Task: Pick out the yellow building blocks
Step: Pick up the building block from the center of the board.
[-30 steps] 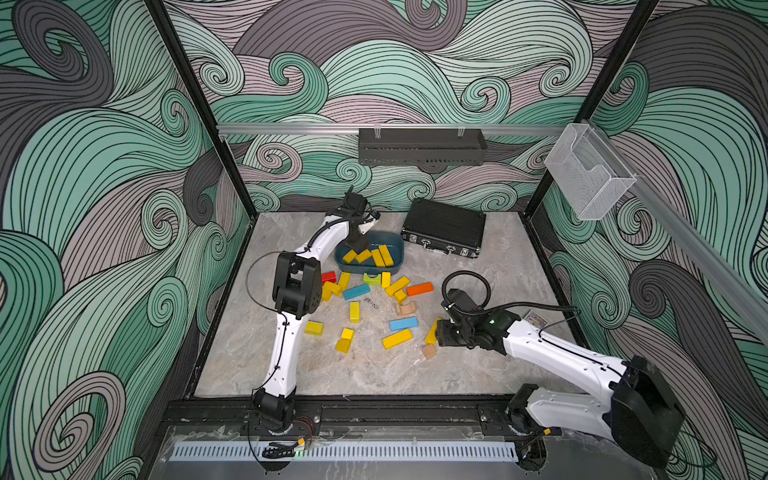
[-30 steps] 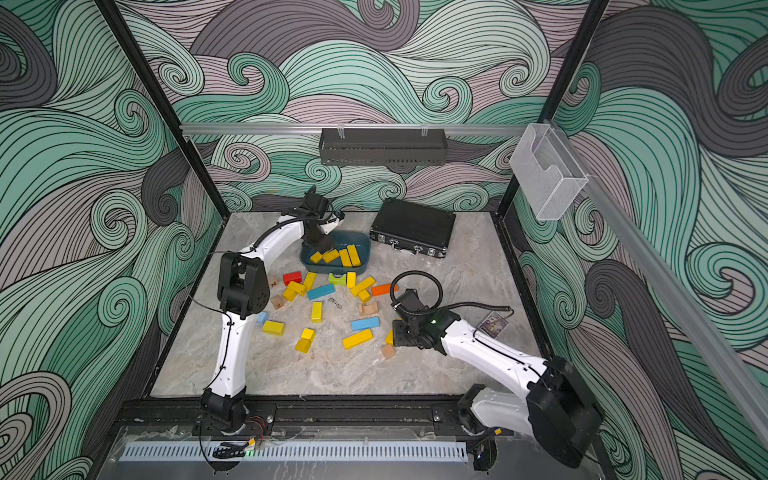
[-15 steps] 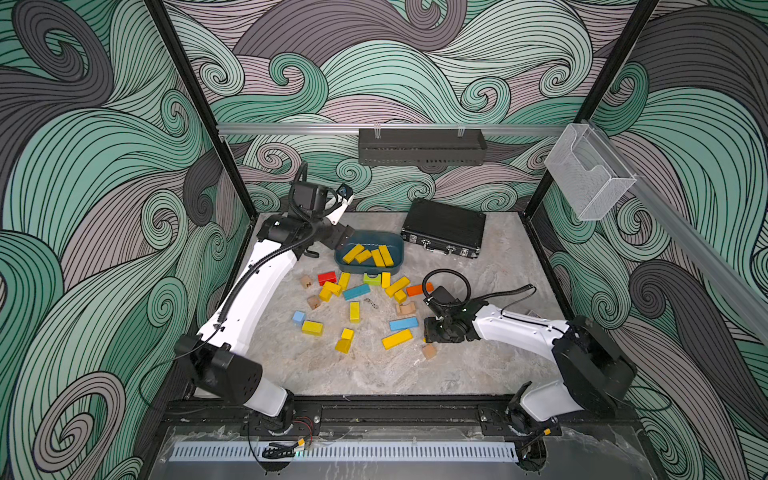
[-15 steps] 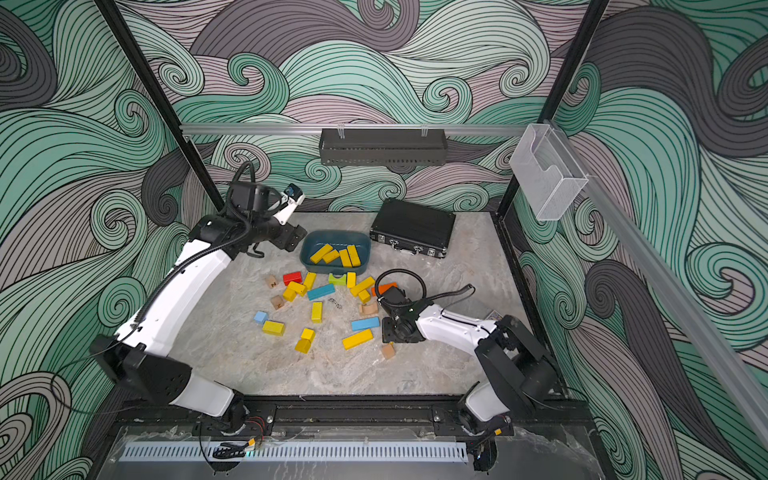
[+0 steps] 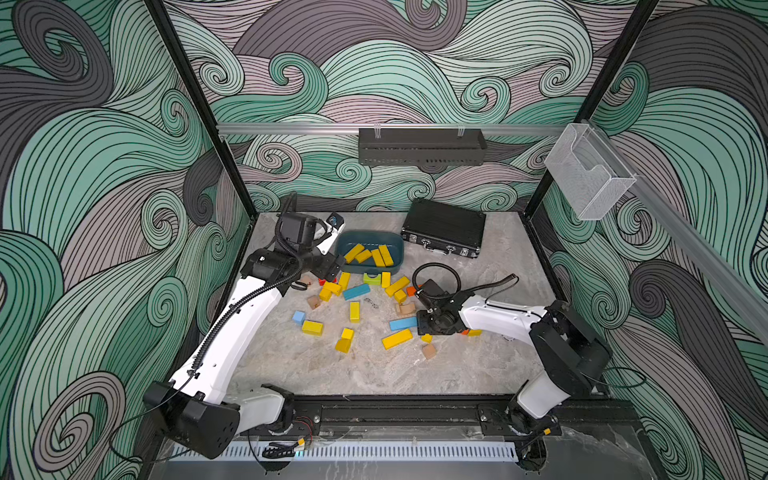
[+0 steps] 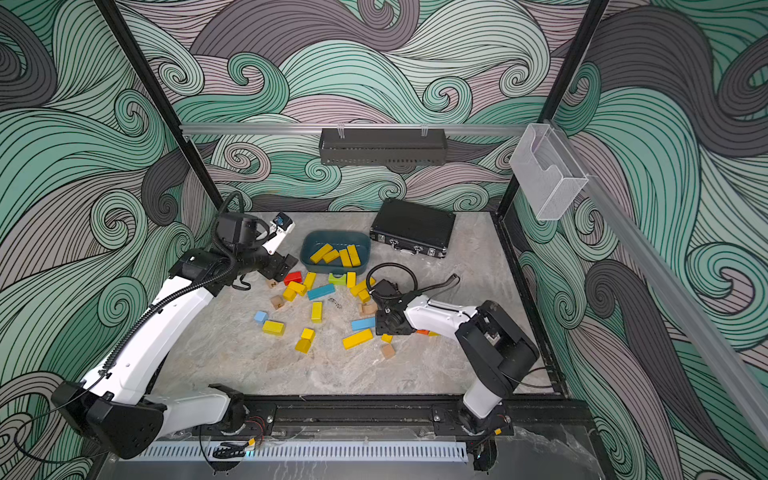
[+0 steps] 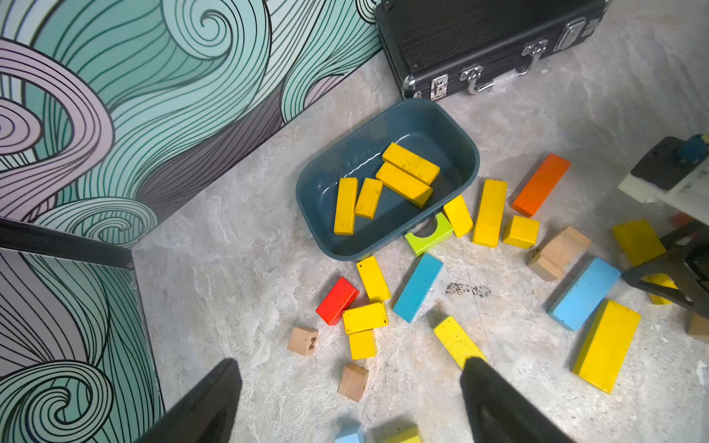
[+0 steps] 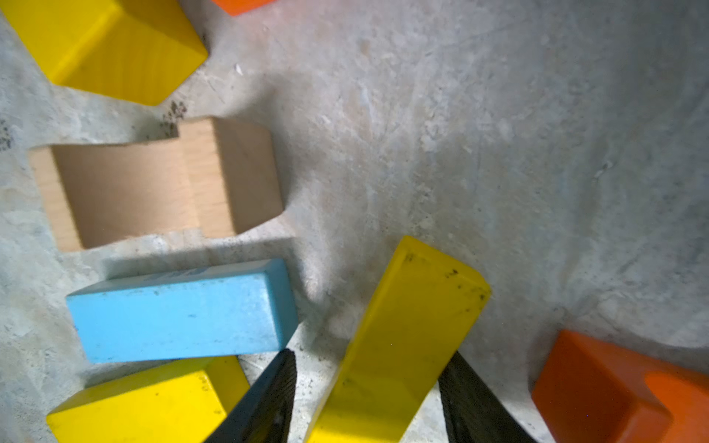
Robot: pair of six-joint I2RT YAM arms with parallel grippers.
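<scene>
Marbled grey desk (image 5: pixel 374 374) at frame centre: right end effector (image 8: pixel 366 399) is closing around a long yellow wooden block (image 8: pixel 399 337); lift it straight, clear of the blue bar (image 8: pixel 180 310). Left end effector (image 7: pixel 349 402) hangs released, empty, beside the teal plastic bin (image 5: pixel 395 243).

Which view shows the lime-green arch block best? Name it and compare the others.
The left wrist view: the lime-green arch block is large there, with its cut-out visible, beside the teal bin. In both top views it is a tiny green patch below the bin. The right wrist view does not show it.
</scene>
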